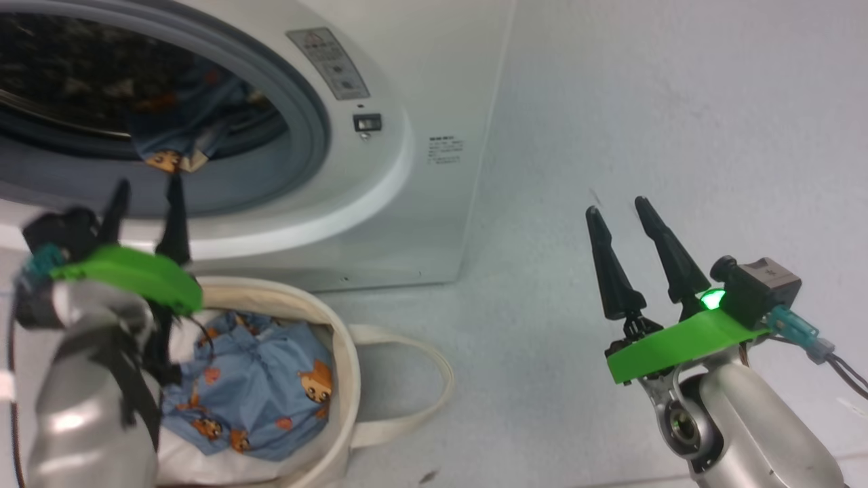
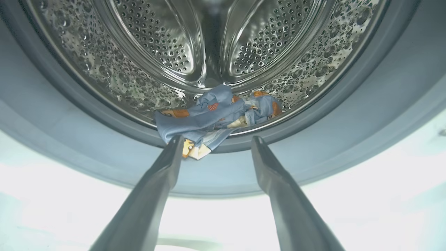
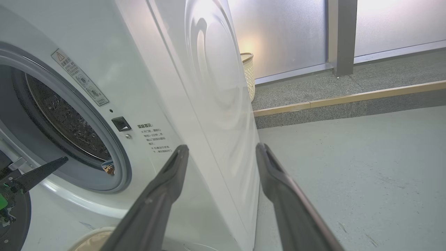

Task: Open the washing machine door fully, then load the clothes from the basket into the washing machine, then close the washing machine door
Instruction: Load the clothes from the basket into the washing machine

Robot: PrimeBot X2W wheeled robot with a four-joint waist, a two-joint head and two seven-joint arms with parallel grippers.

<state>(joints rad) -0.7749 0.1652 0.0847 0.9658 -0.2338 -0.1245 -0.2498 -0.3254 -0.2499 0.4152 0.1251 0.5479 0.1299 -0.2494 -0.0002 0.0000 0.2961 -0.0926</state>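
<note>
The white washing machine [image 1: 407,156] stands with its round opening uncovered; the washing machine door is open. A piece of the blue cartoon-print clothes [image 2: 216,115] lies at the front of the steel drum, one corner hanging over the grey rubber ring [image 2: 313,146]. My left gripper [image 1: 146,193] is open just in front of that corner, its fingers [image 2: 167,164] holding nothing. More clothes [image 1: 251,379] lie in the cream basket [image 1: 346,352] below the left arm. My right gripper [image 1: 620,210] is open and empty over the floor, right of the machine.
Grey floor [image 1: 644,102] spreads to the right of the machine. In the right wrist view the machine's side panel [image 3: 216,87] is close ahead, a pale woven bin [image 3: 248,73] stands behind it, and a raised step with a wooden edge [image 3: 348,97] runs across.
</note>
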